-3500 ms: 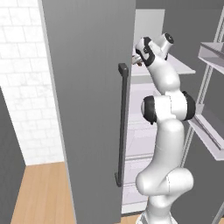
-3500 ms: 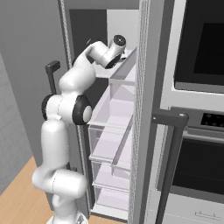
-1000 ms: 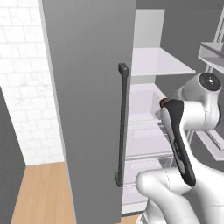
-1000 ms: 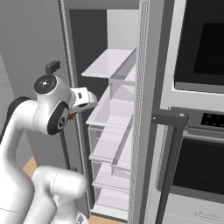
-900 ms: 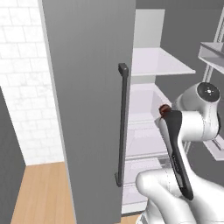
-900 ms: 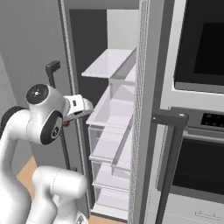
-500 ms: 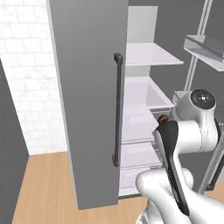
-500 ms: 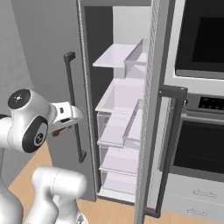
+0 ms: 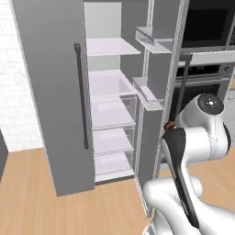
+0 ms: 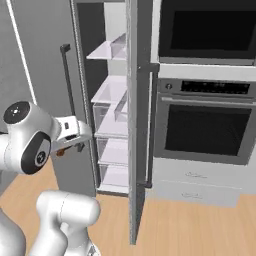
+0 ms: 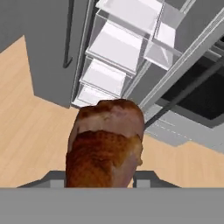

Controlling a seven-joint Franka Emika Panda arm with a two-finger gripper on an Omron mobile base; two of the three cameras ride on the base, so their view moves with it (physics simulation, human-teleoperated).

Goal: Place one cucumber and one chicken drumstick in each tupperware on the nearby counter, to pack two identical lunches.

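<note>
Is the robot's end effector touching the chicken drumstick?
Touching. In the hand view the chicken drumstick sits clamped in the end effector, its fingers against both sides.

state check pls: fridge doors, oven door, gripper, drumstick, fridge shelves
fridge left door: shut
fridge right door: open
oven door: shut
gripper: shut on the chicken drumstick
chicken drumstick: held in the gripper, up off the floor
fridge shelves: bare, nothing seen on them
</note>
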